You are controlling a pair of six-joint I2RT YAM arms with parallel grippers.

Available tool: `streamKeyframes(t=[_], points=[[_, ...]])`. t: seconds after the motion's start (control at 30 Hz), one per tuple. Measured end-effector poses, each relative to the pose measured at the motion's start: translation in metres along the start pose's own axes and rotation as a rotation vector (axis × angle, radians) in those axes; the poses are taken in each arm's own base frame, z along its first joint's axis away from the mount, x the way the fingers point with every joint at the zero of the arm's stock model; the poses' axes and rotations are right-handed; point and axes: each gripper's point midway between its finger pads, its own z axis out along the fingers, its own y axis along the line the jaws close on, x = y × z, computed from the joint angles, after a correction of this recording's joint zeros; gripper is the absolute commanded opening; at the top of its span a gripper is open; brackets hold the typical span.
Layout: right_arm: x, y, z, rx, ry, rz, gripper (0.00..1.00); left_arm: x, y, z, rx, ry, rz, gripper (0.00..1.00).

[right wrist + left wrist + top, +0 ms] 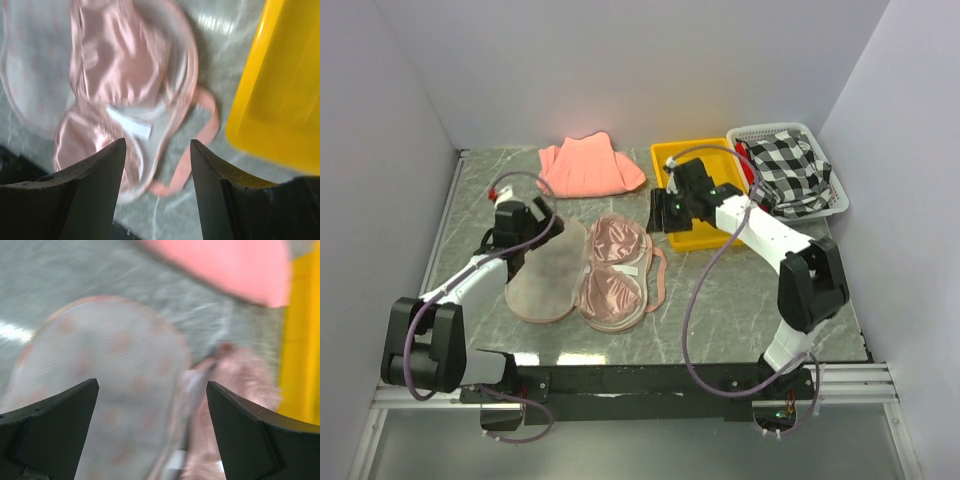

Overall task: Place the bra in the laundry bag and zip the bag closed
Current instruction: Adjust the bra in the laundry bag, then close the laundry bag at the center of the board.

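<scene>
From above we see the bra [615, 270] lying on the surface [740, 300] just right of the laundry bag [542, 275] and touching it. Behind them a white basket [768, 130] holds a black-and-white checked cloth [785, 170], next to a yellow tray [692, 158] partly hidden by the right arm. In the blurred left wrist view, the left end effector [152, 390] is spread wide over the bag's printed fabric, pinching nothing. In the right wrist view, the right end effector [157, 145] is also spread over the bra, whose white tag [131, 123] is too blurred to read.
</scene>
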Motion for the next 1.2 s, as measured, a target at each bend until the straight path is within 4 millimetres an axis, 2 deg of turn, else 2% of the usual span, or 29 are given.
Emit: streamKeyframes(t=[0.1,0.17,0.23,0.3,0.43,0.67,0.83,0.9,1.07,1.2], points=[[0.031,-0.002,-0.003,-0.035,0.049,0.028,0.62,0.018,0.040,-0.004,-0.097,0.043,-0.045,0.97],[0.053,-0.003,-0.004,-0.062,0.091,0.057,0.62,0.032,0.058,-0.010,-0.145,0.073,-0.061,0.97],[0.069,-0.002,-0.004,-0.088,0.119,0.081,0.62,0.039,0.066,-0.018,-0.167,0.085,-0.074,0.97],[0.079,0.000,-0.004,-0.112,0.141,0.101,0.62,0.037,0.066,-0.026,-0.171,0.075,-0.079,0.97],[0.083,0.008,-0.004,-0.152,0.148,0.110,0.62,0.023,0.067,-0.033,-0.186,0.018,-0.079,0.97],[0.087,0.020,-0.002,-0.189,0.149,0.090,0.62,0.027,0.092,-0.040,-0.306,0.017,-0.110,0.97],[0.093,0.017,0.000,-0.180,0.160,0.102,0.63,0.031,0.109,-0.050,-0.400,0.016,-0.124,0.97],[0.094,0.016,0.000,-0.169,0.157,0.103,0.67,0.029,0.112,-0.055,-0.421,0.003,-0.129,0.97],[0.089,0.014,-0.004,-0.147,0.129,0.101,0.73,0.025,0.119,-0.062,-0.458,-0.020,-0.151,0.97],[0.084,0.014,-0.009,-0.139,0.106,0.096,0.73,0.028,0.126,-0.064,-0.488,-0.015,-0.171,0.97]])
